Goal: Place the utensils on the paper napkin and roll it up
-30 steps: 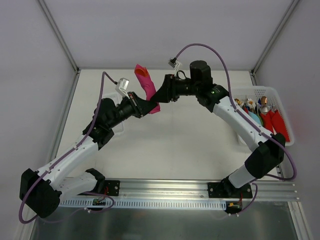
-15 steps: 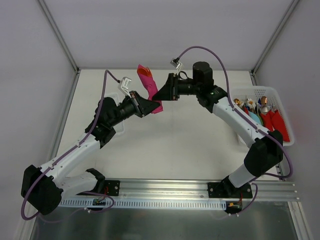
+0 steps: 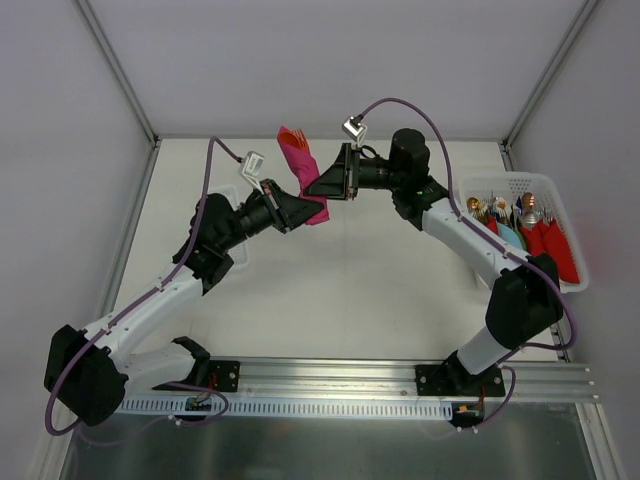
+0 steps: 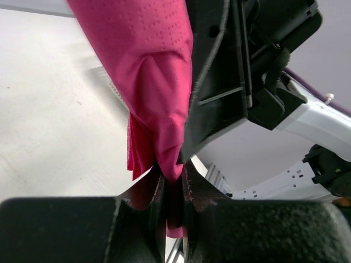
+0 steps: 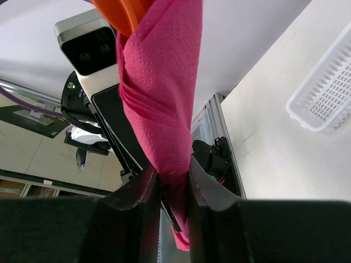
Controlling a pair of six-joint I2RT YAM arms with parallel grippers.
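Paper napkin (image 3: 300,178): magenta-pink, dotted embossing, rolled into a loose tube and held up off the worktop (image 3: 350,290) between the two hands.

- Position: the tube rises from the fingertips of the left hand (image 3: 300,212), leaning away from it; its lower end sits in that hand, its upper end is free.
- Utensils (image 3: 297,136): orange plastic, only the tips showing at the open top of the tube, beyond both hands (the tines of a fork can be made out here). In the right wrist view the orange part (image 5: 118,11) sits at the far end of the roll (image 5: 164,93).
- Left hand (image 4: 173,181): clenched on the napkin (image 4: 148,71), the bottom corner pinched flat between its fingers.
- Right hand (image 3: 318,187): just beside the left hand, meeting the roll from the opposite side; its own view (image 5: 174,181) shows both fingers pressed against the lower tube, grasping it.
- Basket (image 3: 520,182): white, slotted, well apart from the right hand, near that arm's forearm; holds metal utensils (image 3: 522,208) in red and teal wraps.
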